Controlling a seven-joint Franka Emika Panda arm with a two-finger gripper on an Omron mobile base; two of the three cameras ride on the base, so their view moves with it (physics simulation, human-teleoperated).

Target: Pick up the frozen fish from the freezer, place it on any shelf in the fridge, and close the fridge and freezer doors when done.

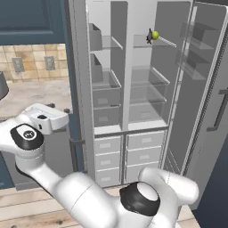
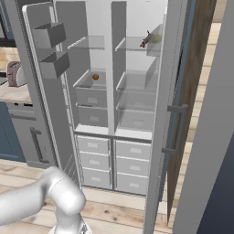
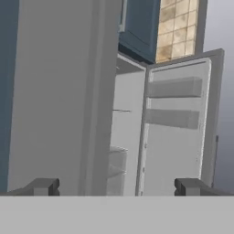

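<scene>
Doors on both halves of the tall grey unit stand wide open in front of you. You see the frozen fish (image 1: pixel 148 37), a small dark shape, lying on an upper glass shelf (image 1: pixel 164 42) of the fridge (image 1: pixel 149 71), the right-hand compartment, touching or just beside a yellow-green ball (image 1: pixel 155 34). From the right base view the same fish sits at the shelf's front edge, and a small orange ball (image 2: pixel 95 77) rests in a bin of the freezer (image 2: pixel 91 77), the left-hand compartment. Your claw (image 3: pixel 116 186) is spread fully apart with nothing between its 2 tips, well away from the fish, and it looks along the outer side of the unit toward the open fridge door (image 3: pixel 180 128) with its 2 grey door bins. Below the compartments, 2 columns of white drawers (image 1: pixel 127 156) are shut.
</scene>
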